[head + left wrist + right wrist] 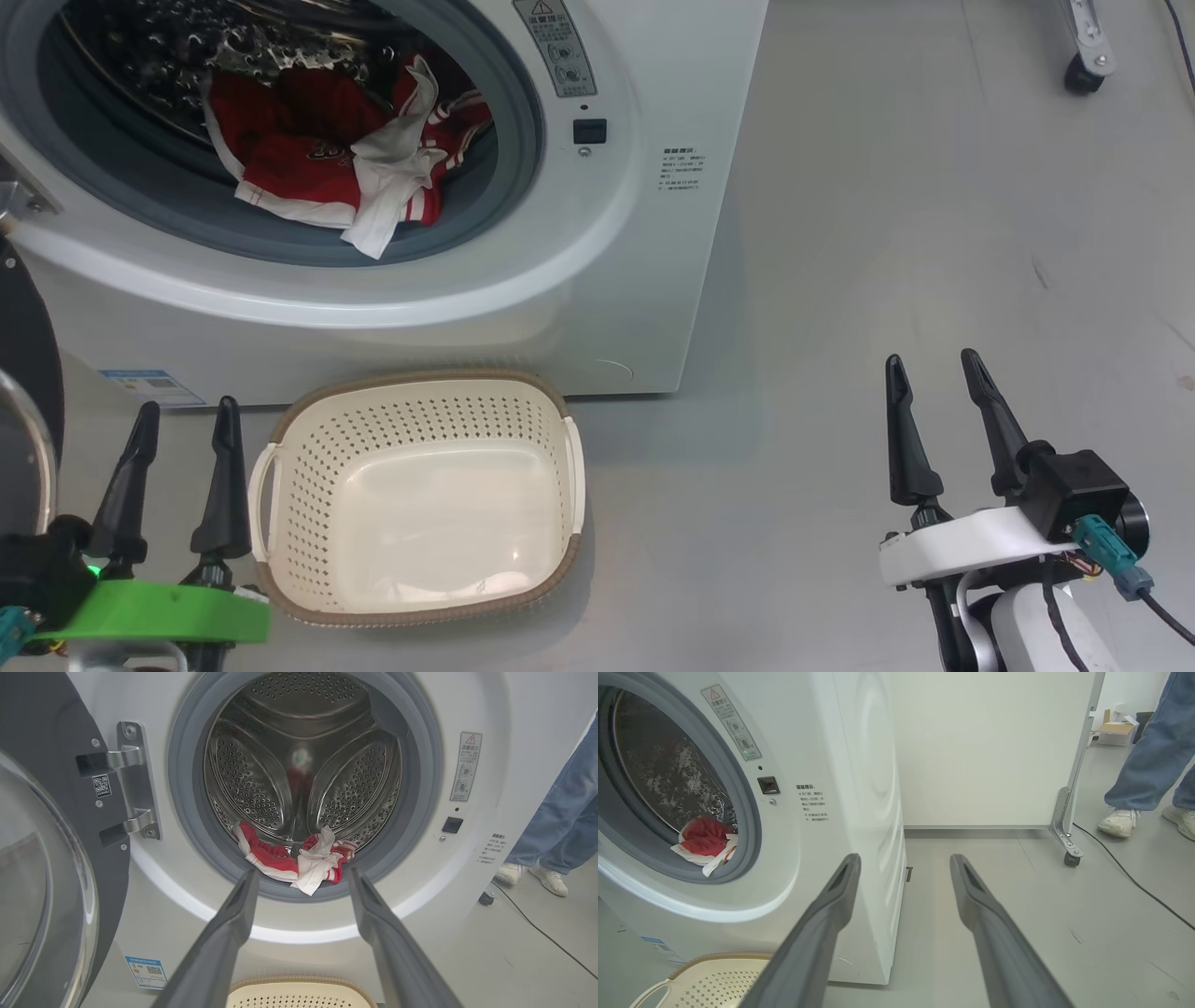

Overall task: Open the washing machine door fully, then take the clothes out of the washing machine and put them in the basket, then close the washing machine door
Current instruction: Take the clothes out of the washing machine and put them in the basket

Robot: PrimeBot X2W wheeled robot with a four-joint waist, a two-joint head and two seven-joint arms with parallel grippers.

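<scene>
The big white front-loading washing machine (597,280) is standing with its round, black-rimmed glass door (46,858) swung open at nine o'clock. Red, white-striped clothes (327,159) are lying at the steel drum's (303,742) mouth. At six o'clock below, the cream perforated plastic basket (420,381) is sitting on the floor (887,233). The left fingers (224,467) and right fingers (906,439) are hanging apart, gripping nothing.
</scene>
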